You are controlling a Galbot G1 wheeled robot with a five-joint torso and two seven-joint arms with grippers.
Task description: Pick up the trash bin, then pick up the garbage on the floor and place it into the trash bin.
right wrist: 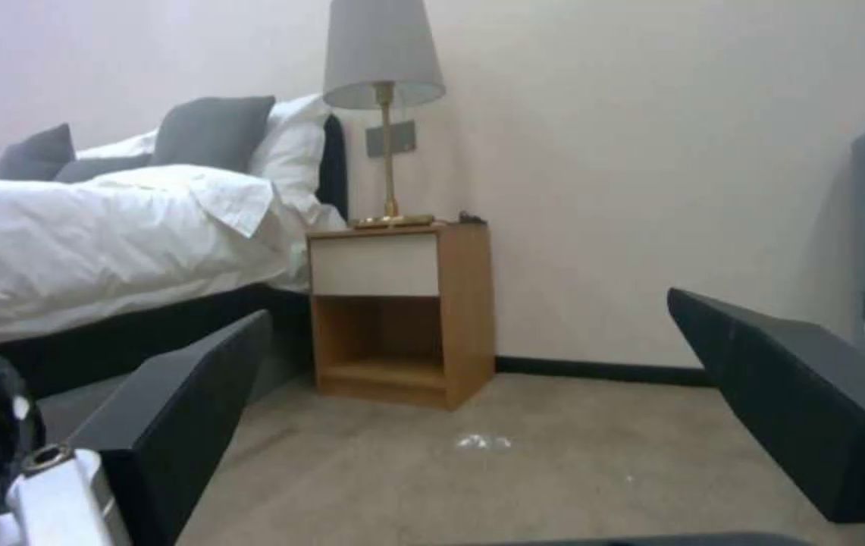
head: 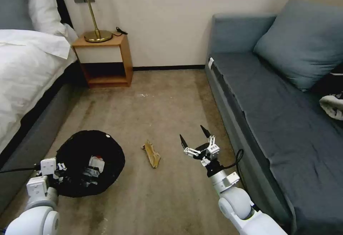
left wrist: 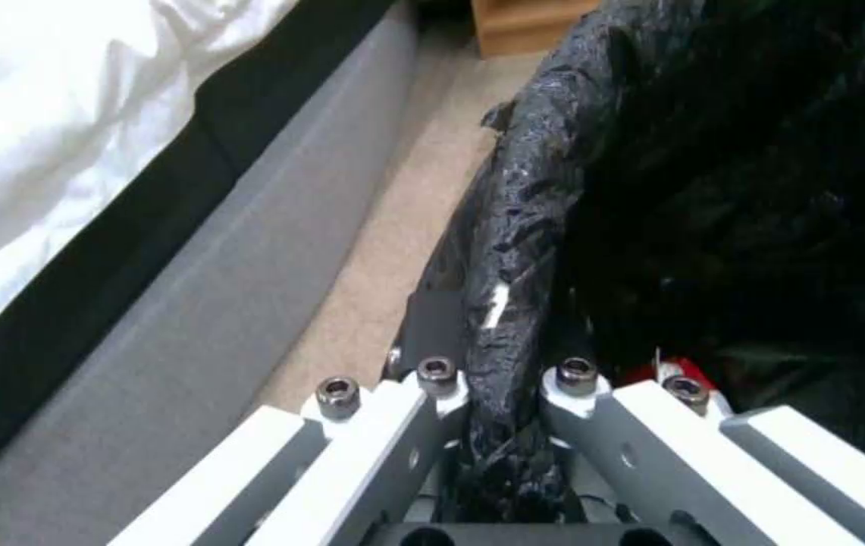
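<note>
Nearest us, our left tool (head: 59,170) is clamped on the rim of the small round trash bin lined with crinkly black plastic (head: 89,163); in the left wrist view its fingers (left wrist: 432,379) pinch the bag's folded edge (left wrist: 513,288). The bin hangs above the beige carpeted floor (head: 160,102) close beside the grey bed base (head: 39,131), with red-and-white and silvery scraps inside (head: 93,167). Our right tool (head: 194,136) hovers above the carpet with its black fingers (right wrist: 180,402) spread wide and nothing between them. Just to its left lies the crumpled brown wrapper (head: 151,153), between bin and tool. The carpet runs open between the bed and the blue-grey sofa's (head: 271,95) front edge, as far as the wooden nightstand (head: 105,61) at the far wall.
</note>
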